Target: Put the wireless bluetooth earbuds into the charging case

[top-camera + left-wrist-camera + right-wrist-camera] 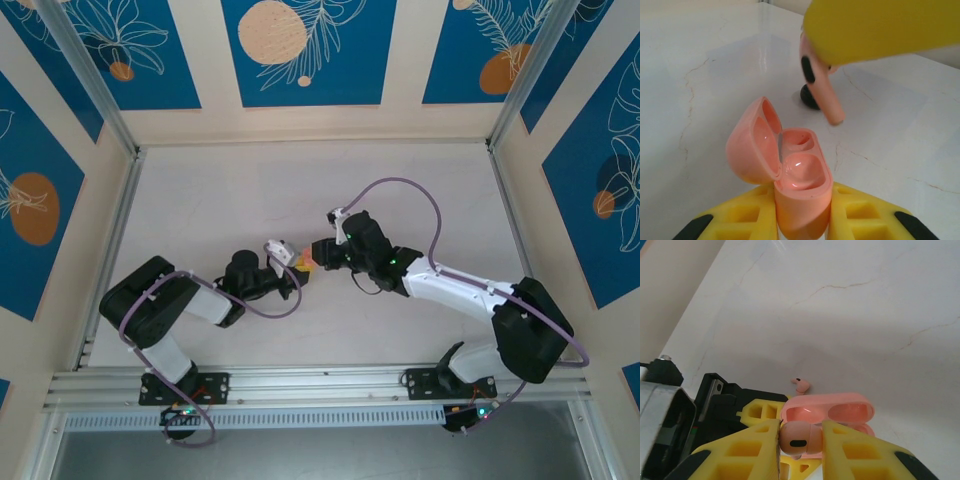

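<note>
The left gripper (802, 222) squeezes the open pink charging case (801, 172) and holds it up; the right gripper (800, 447) pinches a pink earbud (824, 95) just above it; the bud is not in yet; next, I think, its stem must slide straight down into an empty hole.

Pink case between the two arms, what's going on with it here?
The left end effector grips the pink charging case with its lid hinged open, and both wells look empty. The right end effector holds a pink earbud, stem pointing down, close to the open case but not yet in a well. A small dark object lies on the table behind the earbud.
</note>
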